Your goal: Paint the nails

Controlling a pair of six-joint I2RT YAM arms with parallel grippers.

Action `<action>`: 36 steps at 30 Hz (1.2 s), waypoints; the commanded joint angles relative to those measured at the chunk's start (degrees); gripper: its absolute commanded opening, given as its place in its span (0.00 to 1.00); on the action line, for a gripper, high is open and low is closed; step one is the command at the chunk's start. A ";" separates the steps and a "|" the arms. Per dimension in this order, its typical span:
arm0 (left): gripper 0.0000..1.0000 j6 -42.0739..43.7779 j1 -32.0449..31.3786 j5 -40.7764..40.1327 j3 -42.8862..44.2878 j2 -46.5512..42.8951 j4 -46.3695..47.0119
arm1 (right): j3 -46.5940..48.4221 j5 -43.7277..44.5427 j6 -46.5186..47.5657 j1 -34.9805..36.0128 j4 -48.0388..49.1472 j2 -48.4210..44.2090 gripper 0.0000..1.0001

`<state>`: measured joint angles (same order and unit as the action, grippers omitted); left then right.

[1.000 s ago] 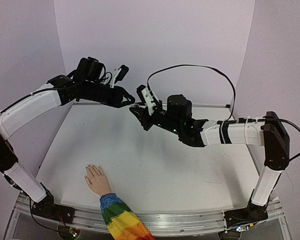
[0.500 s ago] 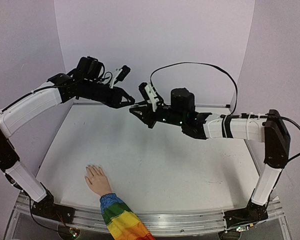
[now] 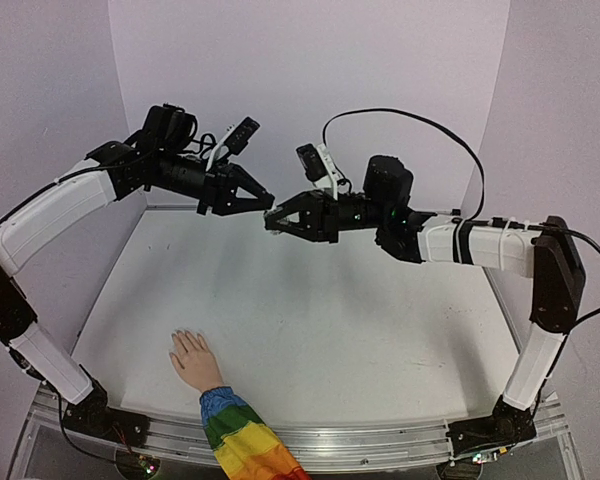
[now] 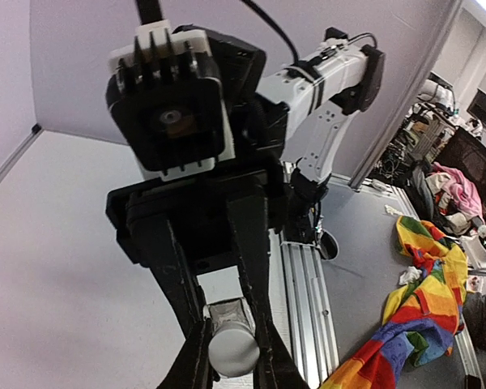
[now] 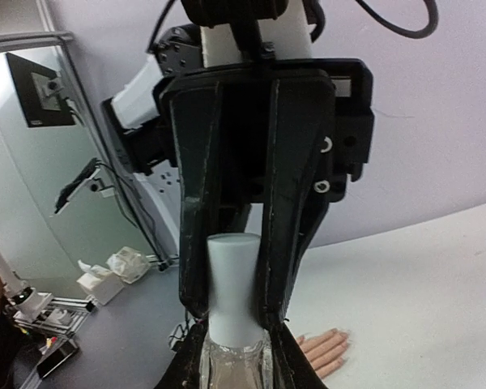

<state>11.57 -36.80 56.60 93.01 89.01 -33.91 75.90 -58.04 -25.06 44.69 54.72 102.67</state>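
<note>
The left black-and-white jointed arm (image 3: 55, 210) climbs from its base at the bench's near left corner, bends, and reaches right. Its black two-fingered hand (image 3: 268, 204) is held high, fingers drawn together. The right black-and-white arm (image 3: 480, 243) rises from the near right corner, folds at the elbow and stretches left. Its black hand (image 3: 271, 224), likewise closed, meets the left one tip to tip.

The bottle (image 5: 234, 361) looks like clear, glossy glass, and its cap (image 5: 230, 279) like smooth matt plastic. The arms (image 3: 55, 215) have satin white shells over matt black plastic. The table (image 3: 310, 330) is matt white, the rail (image 3: 380, 438) bare metal, the sleeve (image 3: 242, 442) soft cloth and the hand (image 3: 193, 362) smooth.
</note>
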 commanded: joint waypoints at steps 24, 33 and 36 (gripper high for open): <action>0.90 -15.95 -0.85 -23.33 -3.67 -7.11 -1.73 | -1.56 36.93 34.62 0.68 -7.03 -10.97 0.00; 0.84 -39.20 -0.64 -32.81 -4.99 -9.89 15.09 | -6.05 64.54 45.52 7.41 1.86 -10.39 0.00; 0.78 -41.29 -1.06 -32.80 -4.64 -8.31 19.41 | -6.06 67.33 46.72 8.78 3.87 -9.43 0.00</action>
<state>-21.52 -37.50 25.87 87.70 81.52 -26.28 68.90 -1.37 16.97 51.55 48.86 93.25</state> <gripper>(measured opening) 0.816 0.224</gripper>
